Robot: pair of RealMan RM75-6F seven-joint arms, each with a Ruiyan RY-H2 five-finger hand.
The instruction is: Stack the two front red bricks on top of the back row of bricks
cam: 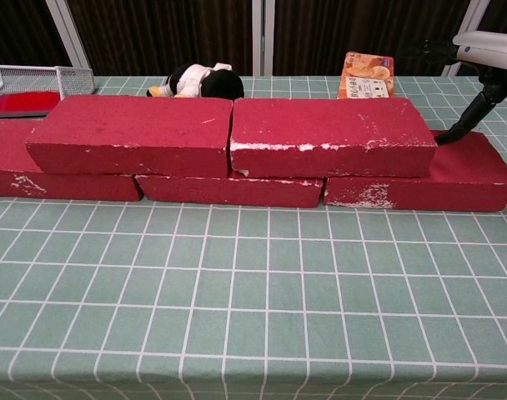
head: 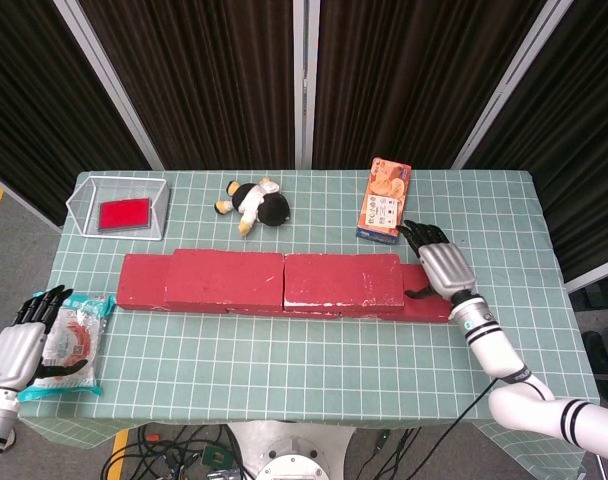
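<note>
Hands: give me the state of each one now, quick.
Left hand: open, holds nothing, beside a snack packet.
Right hand: open, holds nothing, thumb touching the end brick.

Red bricks (cam: 237,142), centre frame: rough, matt, chipped white along edges. Tablecloth (cam: 253,308): smooth, checked. Basket (head: 84,200), upper left: wire mesh. Right hand (head: 442,267): silver shell, black fingers. Packet (head: 72,340), lower left: glossy wrapper.

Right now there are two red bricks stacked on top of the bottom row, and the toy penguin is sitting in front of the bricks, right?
Almost. Two top bricks do sit on the bottom row, but the toy penguin lies behind the bricks, not in front. The head view shows it clearly.
</note>
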